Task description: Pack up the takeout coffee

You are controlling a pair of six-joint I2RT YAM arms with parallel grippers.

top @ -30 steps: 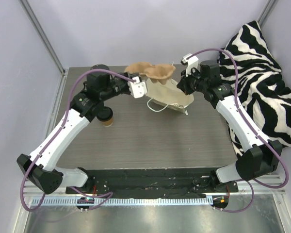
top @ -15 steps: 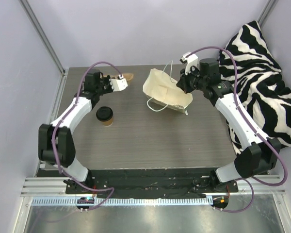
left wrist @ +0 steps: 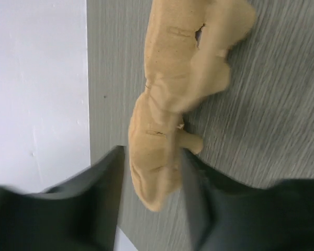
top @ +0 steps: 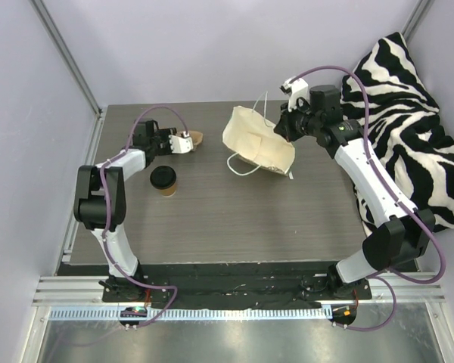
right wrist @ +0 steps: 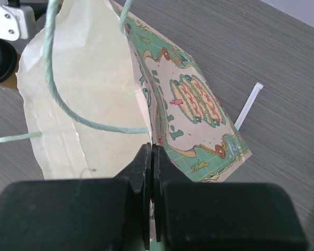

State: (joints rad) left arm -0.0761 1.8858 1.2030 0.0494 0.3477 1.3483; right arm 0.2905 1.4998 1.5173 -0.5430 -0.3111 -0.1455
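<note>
From above, the left hand [top: 189,141] sits at the far left of the desk [top: 234,219]. Its fingers are apart around one end of the carrier [top: 199,138], a lumpy brown pulp piece tipped up on its side. The coffee [top: 164,180] stands upright on the desk, nearer than that hand and apart from it, well left of the bag. It is a small tan paper cup under a round black lid. The right hand [top: 286,130] pinches the right rim of the bag [top: 253,140], which lies tipped with its cream inside showing. A zebra cloth [top: 412,113] is heaped off the desk's right side.

In the left wrist view, the black fingers [left wrist: 102,198] are blurred and spread, one on each side of the carrier's end. Whether they touch it is unclear. The carrier is rough and moulded, lying along the edge of the grey wood-grain top.

In the right wrist view, the fingers are pressed flat together on a fold of the bag's paper rim. The bag's outside is printed green with drawings, and a pale string handle loops across its mouth. A thin white stick [right wrist: 249,107] lies beside the bag.
</note>
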